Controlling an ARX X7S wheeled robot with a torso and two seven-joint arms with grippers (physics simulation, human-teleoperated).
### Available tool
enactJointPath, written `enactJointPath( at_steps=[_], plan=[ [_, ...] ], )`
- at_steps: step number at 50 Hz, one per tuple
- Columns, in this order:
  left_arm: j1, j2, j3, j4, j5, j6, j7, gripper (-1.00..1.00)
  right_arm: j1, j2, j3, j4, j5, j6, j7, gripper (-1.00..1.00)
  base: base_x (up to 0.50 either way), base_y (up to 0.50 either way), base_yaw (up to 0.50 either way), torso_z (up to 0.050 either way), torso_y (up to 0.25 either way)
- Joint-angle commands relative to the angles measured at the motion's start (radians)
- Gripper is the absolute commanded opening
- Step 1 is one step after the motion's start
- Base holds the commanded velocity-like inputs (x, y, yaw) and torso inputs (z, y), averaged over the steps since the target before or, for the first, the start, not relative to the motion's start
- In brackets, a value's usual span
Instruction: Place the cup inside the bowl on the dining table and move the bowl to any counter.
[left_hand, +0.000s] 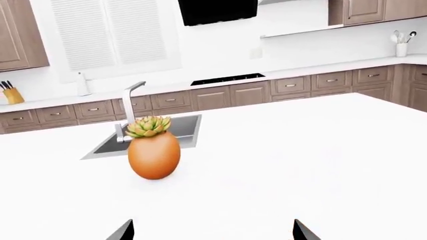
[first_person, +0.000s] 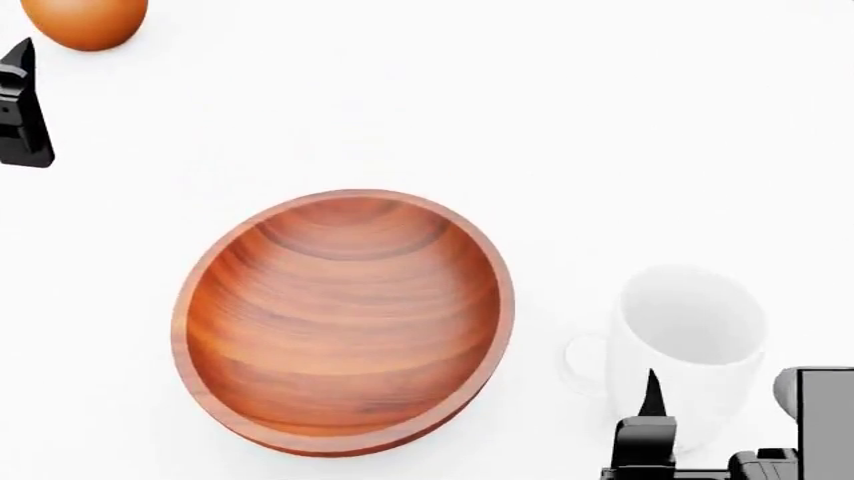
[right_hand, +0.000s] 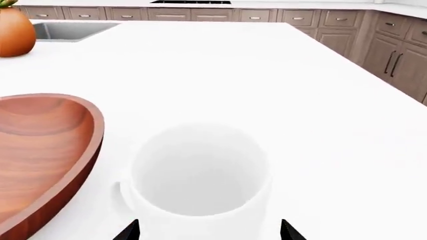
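On the white dining table (first_person: 641, 130), beside the bowl (first_person: 344, 322), the spread right gripper (right_hand: 208, 231) straddles the cup (right_hand: 200, 172); the left gripper (left_hand: 212, 232) gapes, holding nothing.

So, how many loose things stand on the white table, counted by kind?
Wooden bowl: 1
White cup: 1
Orange egg-shaped planter with a succulent: 1
Total: 3

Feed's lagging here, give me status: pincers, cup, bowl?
Right pincer open, straddling cup. Left pincer open, idle near plant pot. Cup upright beside empty bowl, not touching. Nothing between them.
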Motion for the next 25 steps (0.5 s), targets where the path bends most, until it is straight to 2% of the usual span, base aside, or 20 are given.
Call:
enactJointPath(
  at_steps=[1,25],
  plan=[
    [0.014,0.006,-0.009,0.009,0.005,0.024,-0.005,1.0,0.031,-0.029,-0.044,0.051,-0.025,0.004,-0.029,1.0,0.0,0.0,0.0,0.0,0.0],
    [0.015,-0.012,-0.015,-0.008,-0.005,0.034,0.002,1.0,0.045,-0.056,-0.079,0.109,-0.04,-0.007,-0.065,1.0,0.0,0.0,0.0,0.0,0.0]
  ],
)
